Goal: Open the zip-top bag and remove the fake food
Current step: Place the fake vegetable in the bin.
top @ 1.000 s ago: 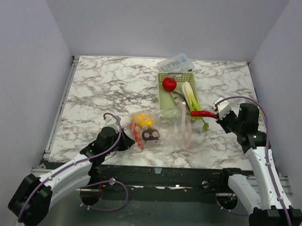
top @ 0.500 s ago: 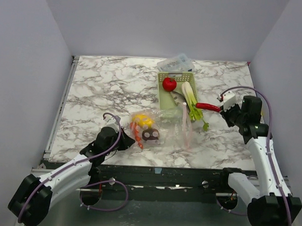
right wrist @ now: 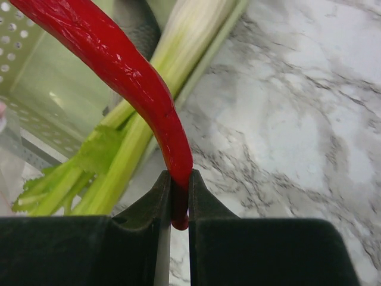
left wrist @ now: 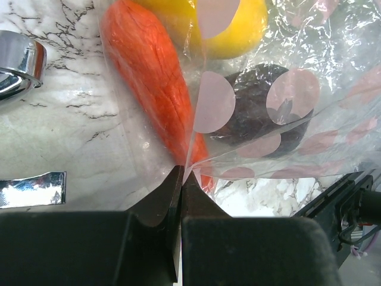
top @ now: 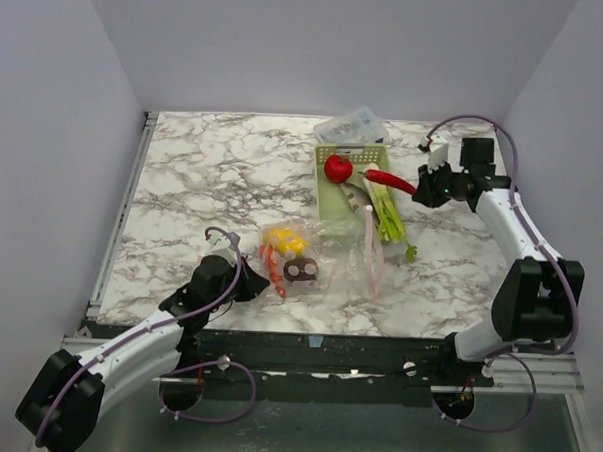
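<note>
The right gripper (top: 420,190) is clamped on one narrow end of the chili (top: 392,180). In the right wrist view its two jaws (right wrist: 180,192) stand almost together, with only the thin red tip of the chili (right wrist: 131,77) between them. The rest of the chili reaches out from the jaws over the right side of the basket (top: 353,152), its far end pointing toward the red fruit (top: 337,169) that sits inside the basket. Whether the chili touches anything below it cannot be told. Under it lies the celery (top: 382,205), running along the right side of the basket with its green end sticking out past the near right corner onto the table (top: 213,182). Up close, the celery (right wrist: 101,161) crosses the rim of the basket (right wrist: 36,71) beneath the chili.

The left gripper (top: 257,281) is down low, well in front of the basket and to its left. Its jaws (left wrist: 181,179) are pressed tight on a fold of the clear film of the bag (left wrist: 333,53).

The bag (top: 355,253) lies flat on the table just in front of the basket. The carrot (top: 275,268), the lemon (top: 284,241) and the beet (top: 301,271) sit at its left end. From the left wrist, the carrot (left wrist: 149,77) lies closest to the pinched fold, the beet (left wrist: 250,116) just beside it and the lemon (left wrist: 250,24) beyond both.

A clear box (top: 351,125) stands just behind the basket.
</note>
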Controlling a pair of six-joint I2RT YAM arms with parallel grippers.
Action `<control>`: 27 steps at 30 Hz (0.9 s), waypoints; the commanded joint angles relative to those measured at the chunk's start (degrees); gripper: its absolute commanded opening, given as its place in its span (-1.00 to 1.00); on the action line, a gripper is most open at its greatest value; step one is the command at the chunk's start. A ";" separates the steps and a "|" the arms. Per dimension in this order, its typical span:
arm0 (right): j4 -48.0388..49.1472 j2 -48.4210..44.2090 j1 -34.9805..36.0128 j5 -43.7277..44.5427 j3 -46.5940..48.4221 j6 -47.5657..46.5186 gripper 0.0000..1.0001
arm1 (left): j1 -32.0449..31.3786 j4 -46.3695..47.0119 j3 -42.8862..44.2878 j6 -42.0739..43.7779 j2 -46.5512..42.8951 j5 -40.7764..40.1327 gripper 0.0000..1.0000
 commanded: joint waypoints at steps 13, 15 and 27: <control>-2.86 20.84 6.29 -14.01 11.80 14.05 -0.92 | 0.47 0.52 -1.41 1.10 -3.53 0.57 -1.00; -3.64 22.48 6.40 -14.84 13.72 15.28 -0.92 | 0.51 0.60 -1.40 0.96 -3.32 0.81 -1.00; -5.31 29.93 8.46 -15.78 19.93 21.61 -0.89 | 0.50 2.89 -3.24 -0.39 -3.80 1.27 -1.00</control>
